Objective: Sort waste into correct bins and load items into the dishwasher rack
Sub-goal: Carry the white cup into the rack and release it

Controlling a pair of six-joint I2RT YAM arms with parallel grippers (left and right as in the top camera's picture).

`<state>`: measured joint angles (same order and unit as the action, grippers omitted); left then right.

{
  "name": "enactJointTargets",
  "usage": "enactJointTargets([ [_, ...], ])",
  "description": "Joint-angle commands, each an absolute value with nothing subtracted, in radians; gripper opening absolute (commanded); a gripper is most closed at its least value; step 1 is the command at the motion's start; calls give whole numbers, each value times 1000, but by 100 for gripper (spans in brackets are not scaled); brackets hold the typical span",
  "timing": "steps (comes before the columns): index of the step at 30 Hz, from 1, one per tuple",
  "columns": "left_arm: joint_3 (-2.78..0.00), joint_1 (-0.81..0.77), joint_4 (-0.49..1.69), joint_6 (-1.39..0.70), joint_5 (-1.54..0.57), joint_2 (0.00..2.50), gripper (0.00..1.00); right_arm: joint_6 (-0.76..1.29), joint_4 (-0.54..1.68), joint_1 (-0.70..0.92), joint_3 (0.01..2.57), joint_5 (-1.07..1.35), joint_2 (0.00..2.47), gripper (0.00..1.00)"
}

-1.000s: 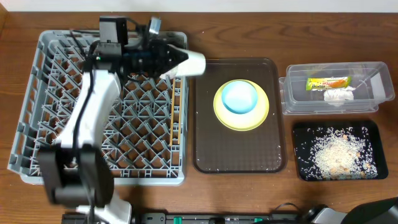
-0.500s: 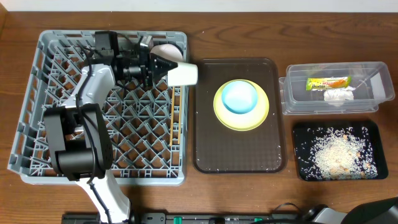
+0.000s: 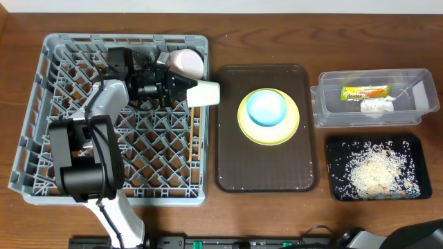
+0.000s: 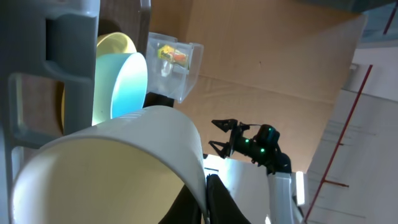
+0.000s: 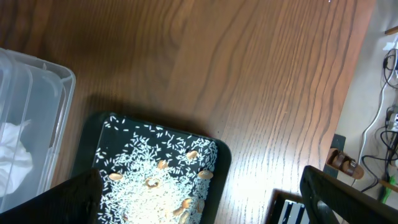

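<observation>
Overhead view of a wood-grain desk [image 3: 277, 34]. At left sits a large square grey plastic rack [image 3: 31, 138], its floor a lattice of pegs. The left hand [image 3: 187, 90] is closed on the rim of a small pale cup [image 3: 205, 93], smooth and tipped on its side, which juts past the rack's right edge toward a glossy brown tray [image 3: 263, 166]. Another small pale cup [image 3: 185, 62] rests in the rack's far right corner, just beside the first, and thin wooden chopsticks [image 3: 193, 138] lie along the rack's right side. On the brown tray, a light blue bowl [image 3: 266, 107] sits on a round yellow plate [image 3: 291, 128]. At right, a clear plastic tub [image 3: 325, 104] holds a yellow-green snack wrapper [image 3: 365, 91] and a crumpled white tissue [image 3: 377, 106]; nearer, a shallow black tray [image 3: 331, 169] holds loose whitish rice scraps [image 3: 374, 171]. The right hand [image 5: 199, 186] is spread wide and empty (only its blurred dark fingers [image 5: 50, 199] show), above the black tray.
</observation>
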<state>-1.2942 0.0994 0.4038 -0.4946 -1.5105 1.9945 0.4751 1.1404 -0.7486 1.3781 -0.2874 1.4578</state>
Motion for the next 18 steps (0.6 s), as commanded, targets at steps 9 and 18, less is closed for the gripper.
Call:
enactJointTargets([
  [9, -1267, 128, 415, -434, -1210, 1994, 21, 493, 1141, -753, 1378, -298, 1451, 99],
  [18, -1274, 181, 414, -435, -1210, 1980, 64, 493, 1141, -753, 1378, -299, 1451, 99],
])
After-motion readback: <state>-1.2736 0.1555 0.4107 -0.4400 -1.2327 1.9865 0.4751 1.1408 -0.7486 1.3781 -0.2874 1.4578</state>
